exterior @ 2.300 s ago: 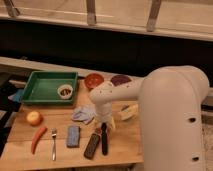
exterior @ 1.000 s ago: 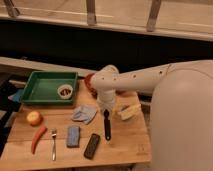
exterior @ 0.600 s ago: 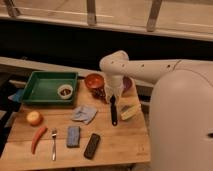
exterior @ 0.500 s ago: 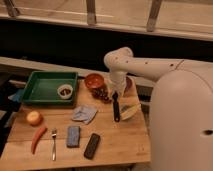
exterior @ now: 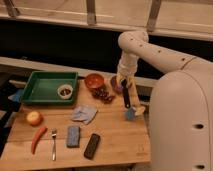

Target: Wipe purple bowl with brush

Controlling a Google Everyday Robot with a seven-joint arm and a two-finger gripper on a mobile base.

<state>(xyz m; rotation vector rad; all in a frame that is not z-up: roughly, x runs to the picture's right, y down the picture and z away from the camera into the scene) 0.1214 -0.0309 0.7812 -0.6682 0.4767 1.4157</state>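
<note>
The purple bowl (exterior: pixel 115 85) sits at the back of the wooden table, right of the orange bowl (exterior: pixel 94 80), and is partly hidden by the arm. My gripper (exterior: pixel 124 81) hangs over the purple bowl's right rim. It is shut on the brush (exterior: pixel 126 97), holding the top of the black handle. The handle hangs down toward the front, and the light blue head (exterior: pixel 131 114) is low over the table, outside the bowl.
A green tray (exterior: pixel 45 79) with a small white dish (exterior: pixel 64 91) stands at the back left. Dark grapes (exterior: pixel 103 93), a grey cloth (exterior: pixel 84 114), a pale yellow lump (exterior: pixel 140 109), a blue sponge (exterior: pixel 73 136), a black block (exterior: pixel 91 146), a fork (exterior: pixel 53 144), a carrot (exterior: pixel 38 138) and an orange fruit (exterior: pixel 34 118) lie on the table.
My arm has swung from the table's middle to the back right, carrying the brush up to the purple bowl. The pale yellow lump has moved to the right; the other things have not moved.
</note>
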